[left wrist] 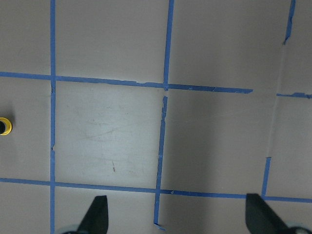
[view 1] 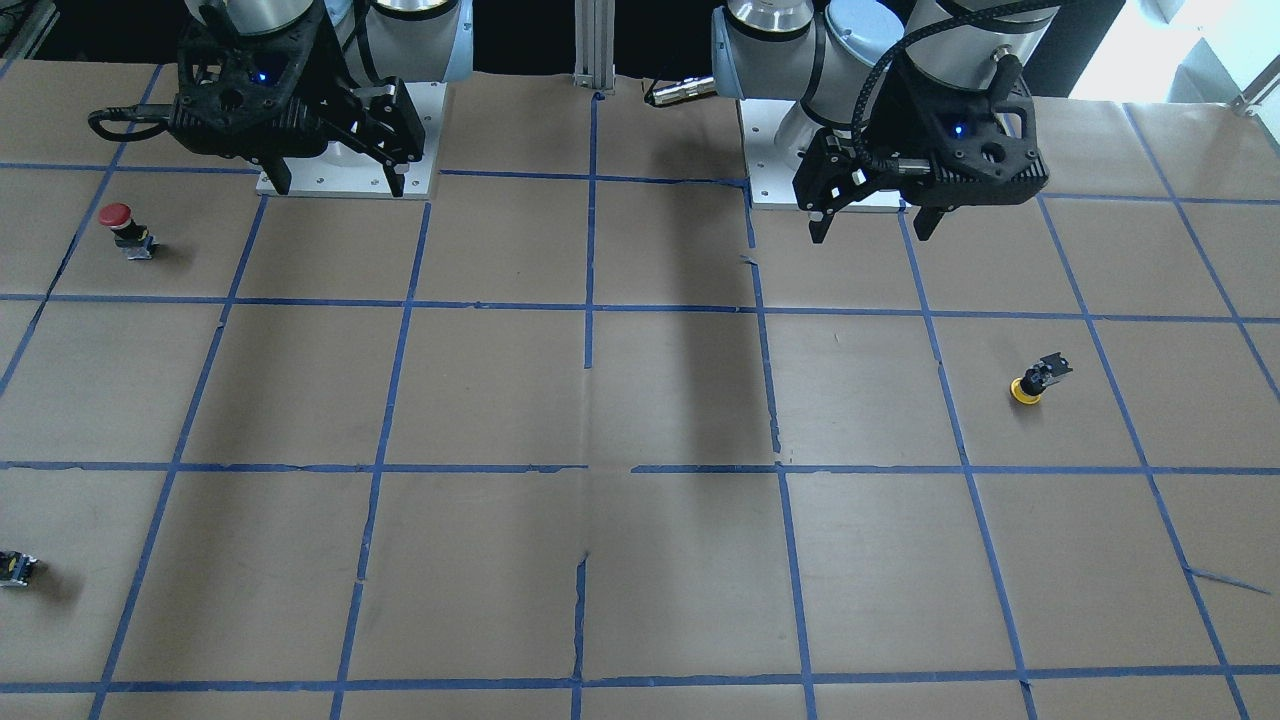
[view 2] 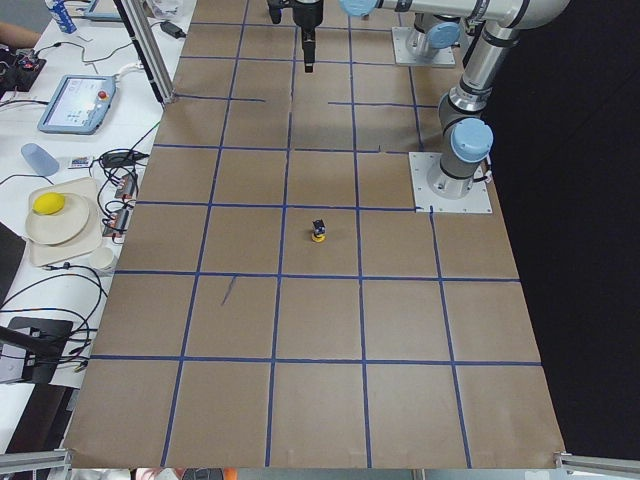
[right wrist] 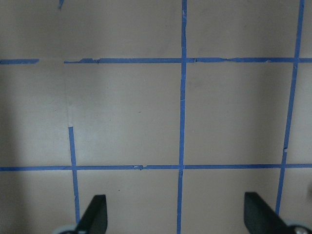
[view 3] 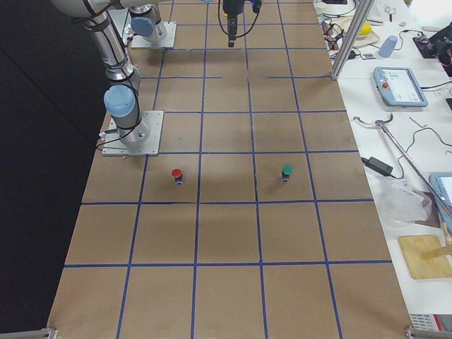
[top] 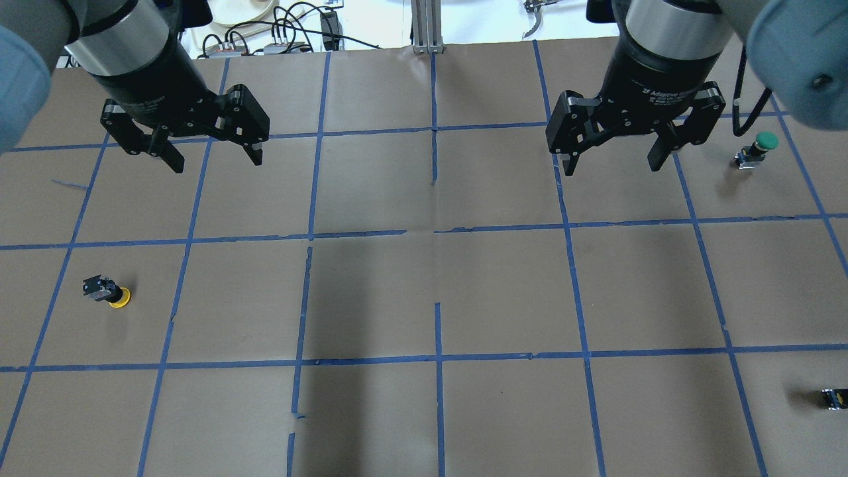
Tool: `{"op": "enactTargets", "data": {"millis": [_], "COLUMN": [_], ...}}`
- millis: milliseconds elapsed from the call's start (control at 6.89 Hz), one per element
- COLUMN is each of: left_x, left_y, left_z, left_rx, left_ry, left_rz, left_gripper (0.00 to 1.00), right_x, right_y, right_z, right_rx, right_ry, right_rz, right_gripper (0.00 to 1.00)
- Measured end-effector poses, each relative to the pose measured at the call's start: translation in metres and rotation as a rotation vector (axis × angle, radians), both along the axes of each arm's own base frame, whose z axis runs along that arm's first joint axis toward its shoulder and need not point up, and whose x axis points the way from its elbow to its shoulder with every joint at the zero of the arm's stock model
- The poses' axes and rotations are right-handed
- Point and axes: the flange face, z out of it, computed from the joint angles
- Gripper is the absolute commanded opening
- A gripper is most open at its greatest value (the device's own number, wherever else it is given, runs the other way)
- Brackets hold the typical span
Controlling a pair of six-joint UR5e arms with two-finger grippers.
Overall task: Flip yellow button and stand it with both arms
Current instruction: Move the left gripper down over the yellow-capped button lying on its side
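Work surface: matte brown paper table covering (top: 371, 298), creased and torn at seams, gridded with blue tape lines (top: 503, 358).

Task item: small yellow button (top: 107, 292) with round smooth mushroom cap, black cylindrical body, grey-blue block base. Sits centre left in overhead view, inside one taped square, cap on the paper, base raised and leaning toward frame left. Well apart from both grippers.

Upper left, overhead view: black two-finger left gripper (top: 217, 162) on silver arm, fingers spread wide above bare paper. Upper right: matching right gripper (top: 612, 167), fingers likewise spread wide.

Also noted: green-capped button (top: 758, 149), cap uppermost, near right edge; small black block (top: 833, 397) lower right; red-capped button (view 1: 125, 228) upper left of front-facing view.
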Motion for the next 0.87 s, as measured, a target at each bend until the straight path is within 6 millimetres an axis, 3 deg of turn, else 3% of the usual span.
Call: {"op": "enactTargets", "data": {"millis": [290, 435, 581, 871], "left_x": [0.004, 0.015, 0.043, 0.120], "left_y": [0.000, -0.002, -0.006, -0.009], "left_z": [-0.003, -0.010, -0.021, -0.065], "left_rx": [0.009, 0.023, 0.046, 0.106], "left_ry": [0.004, 0.000, 0.000, 0.016], "left_rz": [-0.003, 0.004, 0.040, 0.146], "left_gripper": [1.00, 1.00, 1.00, 1.00], "right_x": [0.000, 0.000, 0.001, 0.001], "right_y": [0.000, 0.000, 0.000, 0.000], "right_z": [0.000, 0.000, 0.000, 0.000], "right_rx": [0.000, 0.000, 0.001, 0.001], "right_ry": [-0.001, -0.001, -0.001, -0.001], "right_rz": [-0.001, -0.001, -0.001, 0.000], "right_gripper": [1.00, 1.00, 1.00, 1.00]}}
